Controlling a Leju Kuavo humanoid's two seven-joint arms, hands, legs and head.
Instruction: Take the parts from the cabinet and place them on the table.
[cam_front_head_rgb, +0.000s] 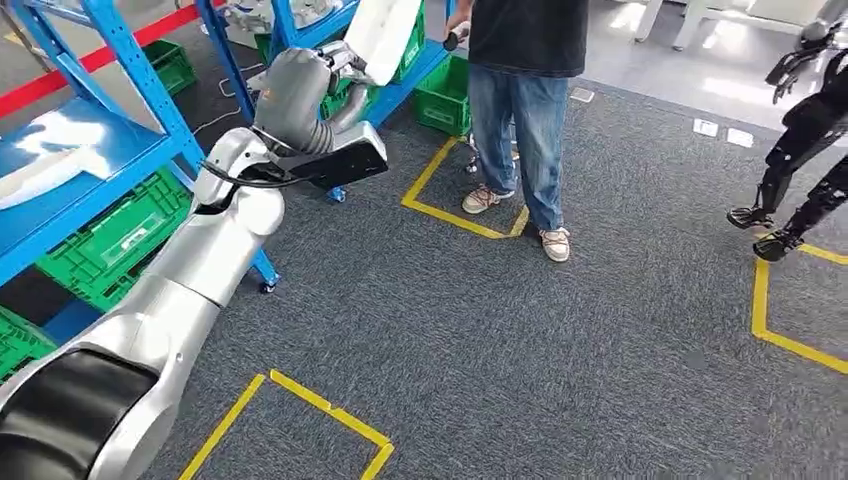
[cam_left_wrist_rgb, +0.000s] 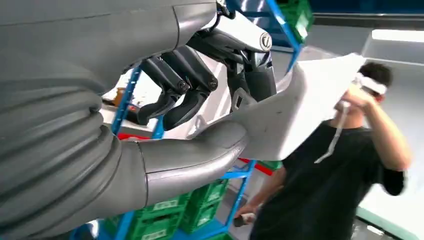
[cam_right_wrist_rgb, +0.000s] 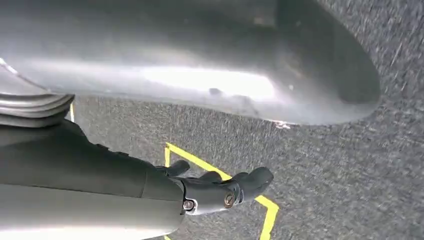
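We see our left hand (cam_left_wrist_rgb: 200, 115) raised beside the blue cabinet (cam_front_head_rgb: 120, 130), thumb and dark fingers (cam_left_wrist_rgb: 190, 95) pinching a white flat part (cam_left_wrist_rgb: 310, 105), which is held up in the air in front of a person (cam_front_head_rgb: 525, 110) in a black shirt. Green crates (cam_front_head_rgb: 120, 240) sit on the lower shelves. Our right hand (cam_right_wrist_rgb: 220, 187) hangs over grey carpet (cam_front_head_rgb: 560, 340) with yellow tape (cam_front_head_rgb: 330, 410), fingers loosely extended and holding nothing.

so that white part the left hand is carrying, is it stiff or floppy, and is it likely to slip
Probably stiff: the white part juts past the left hand without drooping. Likely light, since one hand holds it up by an edge. It looks smooth, and only the thumb and fingers pinch it, so slipping seems possible.
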